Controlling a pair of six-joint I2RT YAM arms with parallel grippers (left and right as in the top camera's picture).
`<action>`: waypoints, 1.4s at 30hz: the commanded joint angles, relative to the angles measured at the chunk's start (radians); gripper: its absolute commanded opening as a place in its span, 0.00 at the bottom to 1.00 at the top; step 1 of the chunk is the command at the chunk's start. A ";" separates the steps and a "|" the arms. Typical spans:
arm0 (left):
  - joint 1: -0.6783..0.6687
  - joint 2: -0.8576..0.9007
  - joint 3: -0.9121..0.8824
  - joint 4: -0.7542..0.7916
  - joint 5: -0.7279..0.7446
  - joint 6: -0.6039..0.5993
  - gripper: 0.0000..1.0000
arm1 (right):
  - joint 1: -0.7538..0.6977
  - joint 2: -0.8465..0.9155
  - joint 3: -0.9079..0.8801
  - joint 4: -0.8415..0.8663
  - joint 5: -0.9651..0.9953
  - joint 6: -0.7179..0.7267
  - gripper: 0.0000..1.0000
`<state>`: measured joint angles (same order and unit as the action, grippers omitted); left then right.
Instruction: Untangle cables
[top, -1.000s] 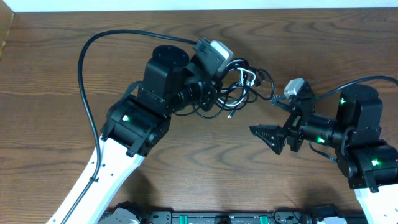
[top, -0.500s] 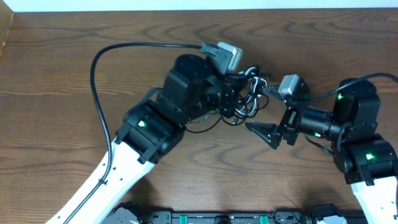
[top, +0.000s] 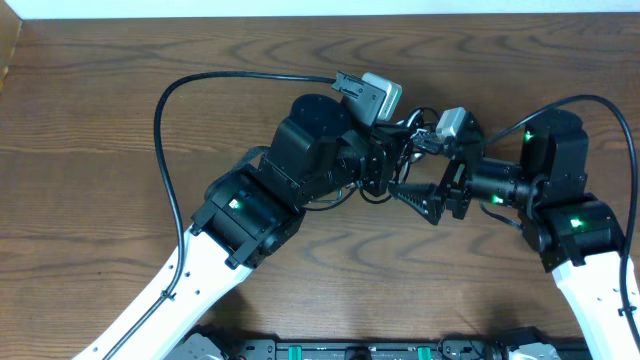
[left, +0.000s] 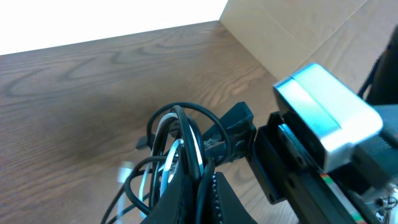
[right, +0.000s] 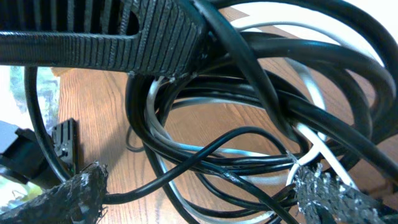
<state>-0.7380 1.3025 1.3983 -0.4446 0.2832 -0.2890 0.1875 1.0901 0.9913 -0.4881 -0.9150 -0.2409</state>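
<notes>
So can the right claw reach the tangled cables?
Probably yes. The right claw is open right at the cables; the left claw holds them, and nothing blocks the way.

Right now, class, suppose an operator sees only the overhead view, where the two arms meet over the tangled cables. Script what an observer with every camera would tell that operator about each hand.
Operator: Is the left hand actually gripping the tangle?
Observer: Yes. The left wrist view shows the left hand shut on the cables, with black and white loops pinched together.
Operator: And the right hand?
Observer: The right wrist view shows the right hand open. Its fingertips are spread wide, the loops cross the gap ahead of them, and nothing is clamped.
</notes>
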 joint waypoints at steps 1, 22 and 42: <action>-0.020 -0.004 0.006 0.021 0.038 -0.028 0.08 | 0.011 0.008 0.016 0.014 -0.028 -0.011 0.90; -0.065 0.030 0.006 0.073 0.037 -0.027 0.08 | 0.094 0.008 0.016 0.109 -0.064 -0.011 0.48; -0.064 0.027 0.006 0.080 -0.271 0.006 0.38 | 0.075 0.008 0.016 0.111 -0.056 -0.011 0.01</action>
<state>-0.8024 1.3270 1.3983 -0.3687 0.1078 -0.3042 0.2707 1.1023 0.9913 -0.3824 -0.9440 -0.2462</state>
